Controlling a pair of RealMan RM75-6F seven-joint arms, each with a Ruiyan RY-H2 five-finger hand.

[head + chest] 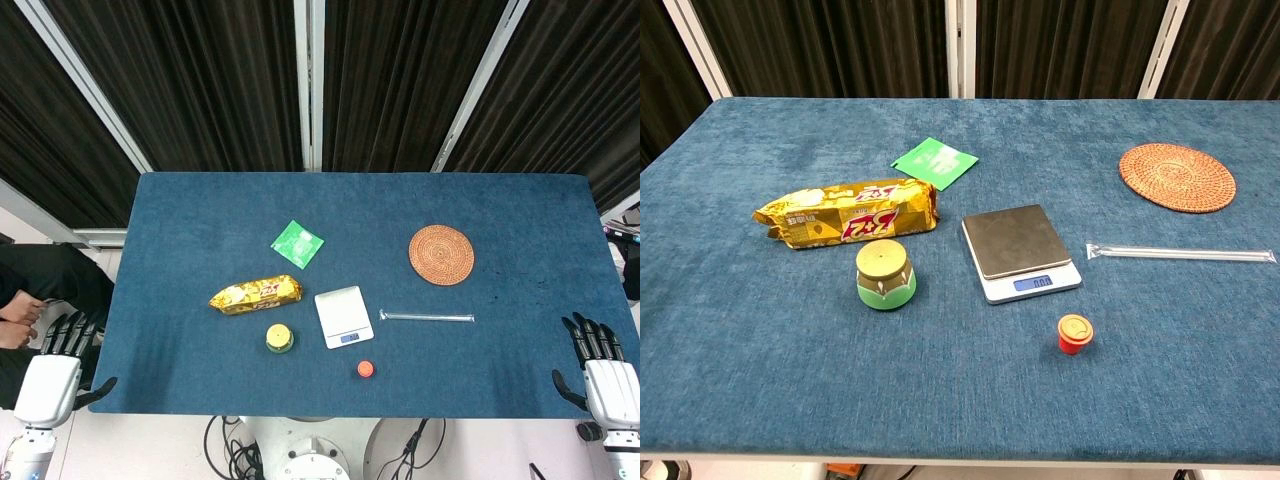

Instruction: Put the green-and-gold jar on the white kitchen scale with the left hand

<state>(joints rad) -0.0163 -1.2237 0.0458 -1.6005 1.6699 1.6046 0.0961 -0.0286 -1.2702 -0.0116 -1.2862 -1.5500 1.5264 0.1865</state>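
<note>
The green-and-gold jar [280, 339] [885, 276] stands upright on the blue table, just left of the white kitchen scale [343, 316] [1021, 252], whose platform is bare. My left hand [55, 368] hangs off the table's left front corner, fingers apart and holding nothing, far from the jar. My right hand [600, 370] sits over the right front corner, also with fingers apart and nothing in it. Neither hand shows in the chest view.
A gold snack packet [256, 294] [848, 216] lies behind the jar. A green sachet [297, 244] [934, 162], a woven round coaster [441, 254] [1177, 177], a clear wrapped straw [427, 317] [1180, 254] and a small red cap [366, 369] [1074, 333] also lie on the table [180, 220].
</note>
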